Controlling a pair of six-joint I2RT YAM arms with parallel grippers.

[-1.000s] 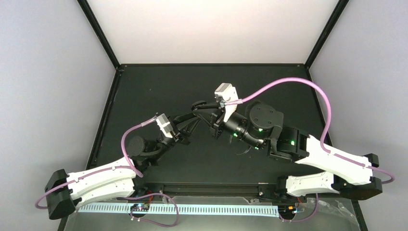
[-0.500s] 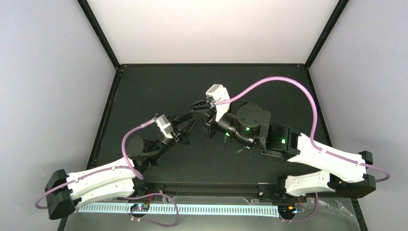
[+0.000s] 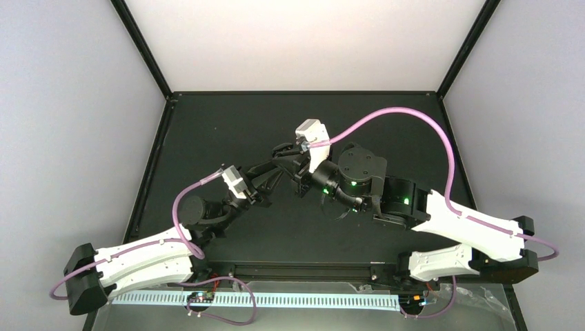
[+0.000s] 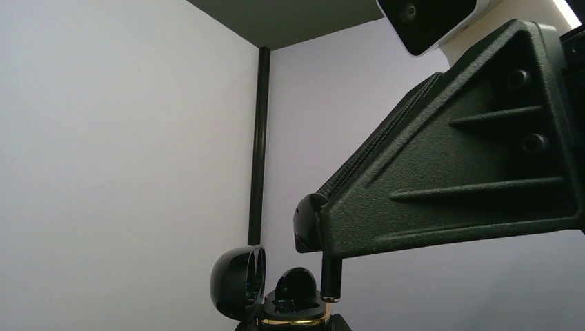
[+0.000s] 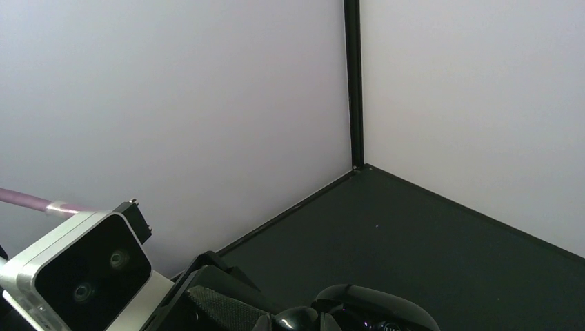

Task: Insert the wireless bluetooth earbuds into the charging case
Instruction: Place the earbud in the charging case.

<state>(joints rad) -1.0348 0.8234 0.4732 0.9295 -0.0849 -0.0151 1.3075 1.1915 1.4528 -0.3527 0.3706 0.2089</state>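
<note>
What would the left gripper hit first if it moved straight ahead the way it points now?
The right gripper: its finger crosses just beyond the open charging case in the left gripper. Depth is unclear, but it looks close.

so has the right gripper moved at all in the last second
Yes. In the overhead view the right gripper has shifted left, away from the back right corner of the table.
</note>
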